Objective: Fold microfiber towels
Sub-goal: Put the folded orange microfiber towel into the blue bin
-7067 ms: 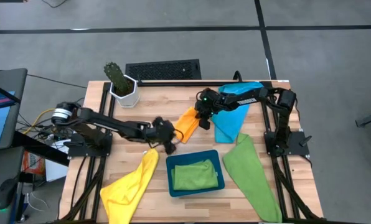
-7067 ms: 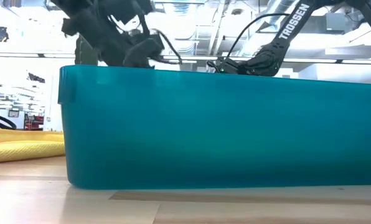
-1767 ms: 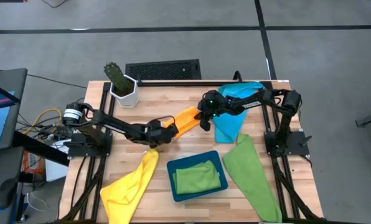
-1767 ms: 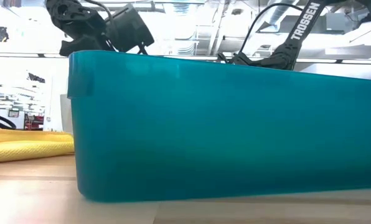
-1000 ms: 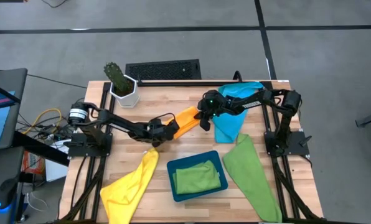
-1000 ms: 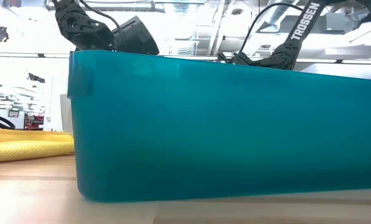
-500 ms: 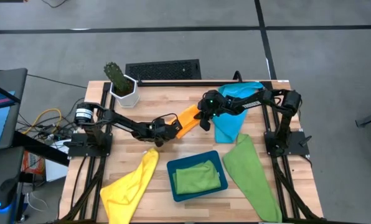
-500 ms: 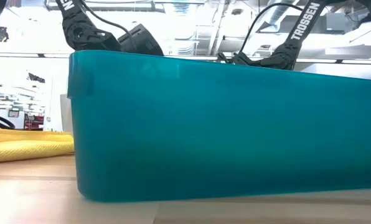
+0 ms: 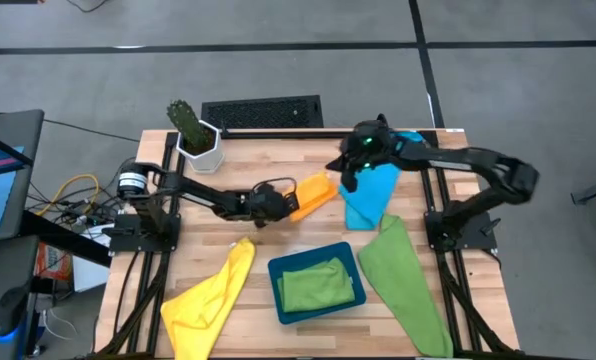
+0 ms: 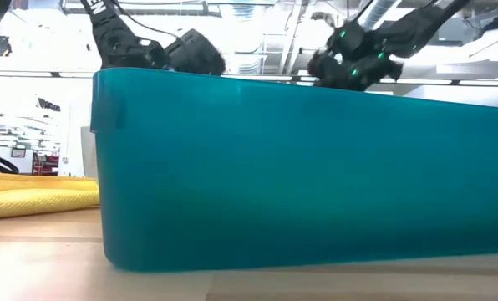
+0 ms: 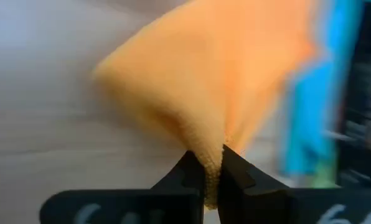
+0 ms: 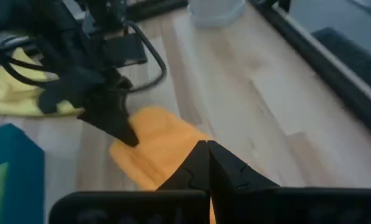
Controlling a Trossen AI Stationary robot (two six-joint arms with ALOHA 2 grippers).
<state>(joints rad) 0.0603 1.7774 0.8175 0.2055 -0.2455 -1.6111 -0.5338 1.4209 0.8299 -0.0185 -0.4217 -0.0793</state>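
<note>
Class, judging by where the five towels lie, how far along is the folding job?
Done: one green towel lies folded in the teal tray. In hand: the left gripper has its jaws shut on the orange towel; the right gripper is shut and empty above it. Left: the yellow towel, blue towel and second green towel lie unfolded.

Two dark, jointed arms with black cables, a silver ring on the left, green lights on the right

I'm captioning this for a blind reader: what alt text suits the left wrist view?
The left gripper is shut on a corner of the orange towel, which fans out over the wooden table. The blue towel lies blurred beyond.
</note>
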